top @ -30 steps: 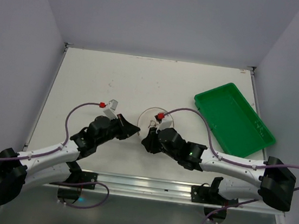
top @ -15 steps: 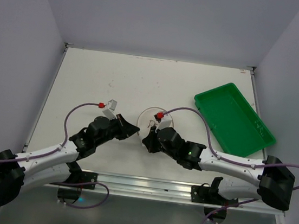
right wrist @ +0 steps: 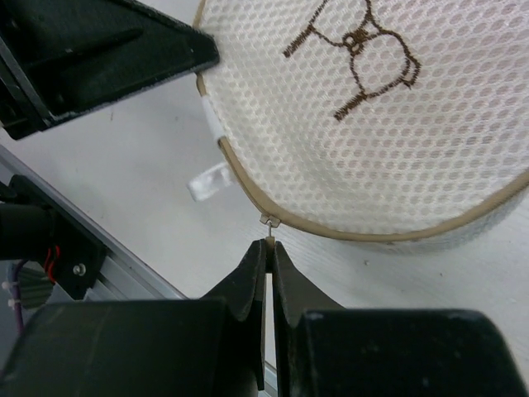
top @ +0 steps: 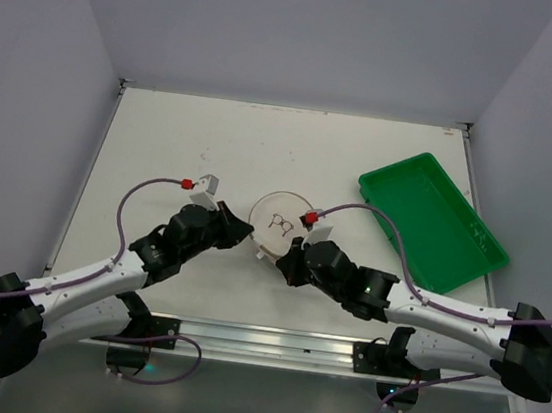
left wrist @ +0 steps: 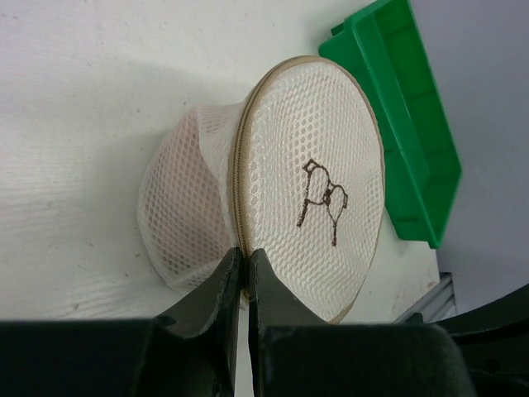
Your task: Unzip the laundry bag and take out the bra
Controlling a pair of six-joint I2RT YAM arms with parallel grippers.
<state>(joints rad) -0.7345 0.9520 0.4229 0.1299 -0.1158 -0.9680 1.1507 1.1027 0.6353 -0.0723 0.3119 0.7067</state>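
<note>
Wrist views: left jaws clamp laundry bag [left wrist: 306, 190] rim, right jaws its zipper pull [right wrist: 269, 223]; bra [left wrist: 183, 217] outline shows dark brown on mesh.

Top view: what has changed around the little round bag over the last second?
The right gripper edged slightly rightward, with more of the printed face of the laundry bag now in view; it pinches the zipper pull. The left gripper edged up and leftward with the bag's rim and is shut on it. The green tray stayed put.

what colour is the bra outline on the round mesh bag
Dark brown outline on the cream-white mesh bag; best in right wrist view.
</note>
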